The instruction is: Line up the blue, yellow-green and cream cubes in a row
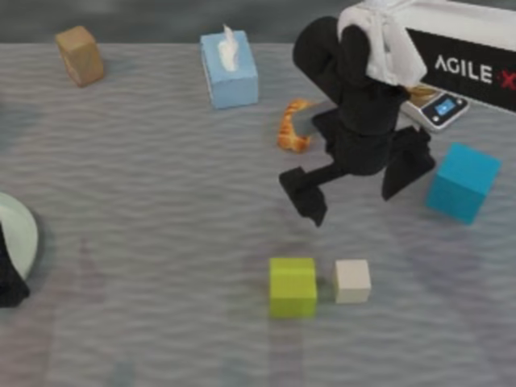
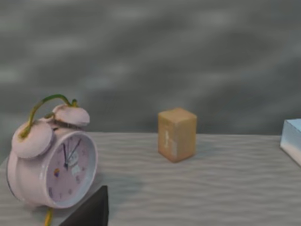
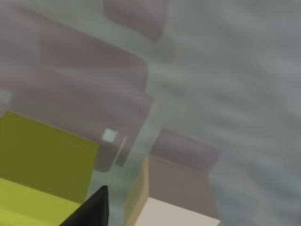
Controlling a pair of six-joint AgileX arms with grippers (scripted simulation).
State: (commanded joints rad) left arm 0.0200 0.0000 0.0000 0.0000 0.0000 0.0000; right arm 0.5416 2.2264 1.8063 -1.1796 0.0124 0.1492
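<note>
Nearest, at about six o'clock on the table: yellow-green cube (image 1: 292,286), flat on the grey surface. Just beside it toward five o'clock: cream cube (image 1: 352,280), smaller, close by with a narrow gap, not touching. Side by side in a short row, near faces roughly level.

In the right wrist view, looking down on the same pair: yellow-green cube (image 3: 42,160) and cream cube (image 3: 178,212), with one dark fingertip (image 3: 91,209) at the edge of the picture.

At the nine o'clock edge: left gripper (image 1: 10,278), parked beside a pale round object (image 1: 18,238) cut off by the border. Open or closed: cannot tell. From its wrist camera: pink-white alarm clock (image 2: 49,160) close up.

Farther back, between centre and three o'clock: right gripper (image 1: 355,189), raised above the table behind the two small cubes. Fingers spread wide apart, holding nothing.

At three o'clock, near the right edge: blue cube (image 1: 462,182), largest of the three, turned at an angle, well apart from the other two and out of their row.

Behind the right arm, at one o'clock: orange object (image 1: 292,125), partly hidden, and a small device with a blue screen (image 1: 442,107).

Farthest: tissue box (image 1: 230,68) at twelve o'clock and tan block (image 1: 79,55) at eleven o'clock.
</note>
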